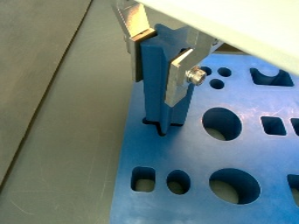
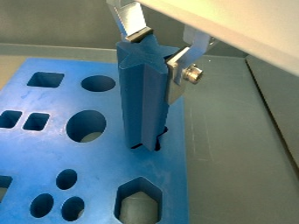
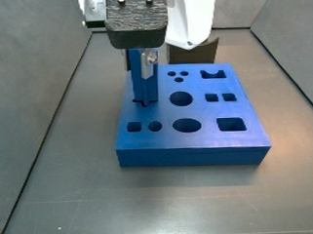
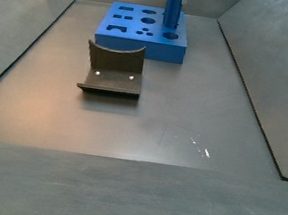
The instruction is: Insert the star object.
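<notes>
The star object (image 1: 156, 83) is a slim bright-blue peg with ridged sides. It stands upright with its lower end in a star-shaped hole near the edge of the blue block (image 1: 239, 153). My gripper (image 1: 162, 52) is above the block, its silver fingers (image 1: 180, 80) shut on the peg's upper part from two sides. In a wrist view the star-shaped top (image 2: 142, 54) shows between the pads of the gripper (image 2: 156, 48). Both side views show the peg (image 3: 143, 85) (image 4: 174, 8) upright on the block (image 3: 206, 136) (image 4: 123, 34). The gripper (image 3: 141, 59) shows in both of them, though only its finger tips in one.
The block has several other shaped holes, round (image 1: 222, 122), square (image 1: 272, 126) and hexagonal (image 2: 138, 199). The dark fixture (image 4: 111, 75) stands on the grey floor in front of the block. Grey walls (image 4: 14, 51) ring the floor.
</notes>
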